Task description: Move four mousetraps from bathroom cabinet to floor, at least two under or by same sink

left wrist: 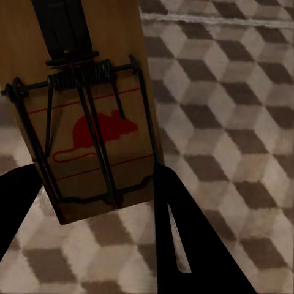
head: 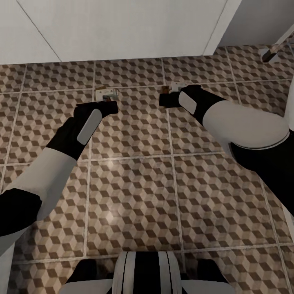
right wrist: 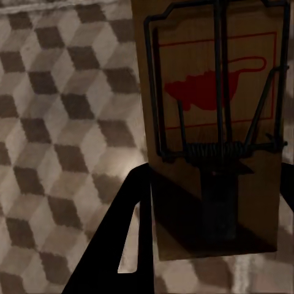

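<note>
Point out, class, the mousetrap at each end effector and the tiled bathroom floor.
Left mousetrap (left wrist: 92, 131), left wrist view: red mouse print on its board.
Right mousetrap (right wrist: 211, 92), right wrist view: red mouse print.
Bathroom floor (head: 134, 192), head view: bare cube-patterned tile.

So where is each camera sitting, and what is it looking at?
Head view: up on the robot's head, looking down at the bathroom floor and a white wall; both arms, the left gripper and right gripper show.
Left wrist view: on the left arm, looking along its black fingers at a mousetrap they grip.
Right wrist view: on the right arm, looking along its finger at the other mousetrap, which it holds.
Shared: all three show the cube-pattern tiles; each wrist's trap also shows small in the head view.
</note>
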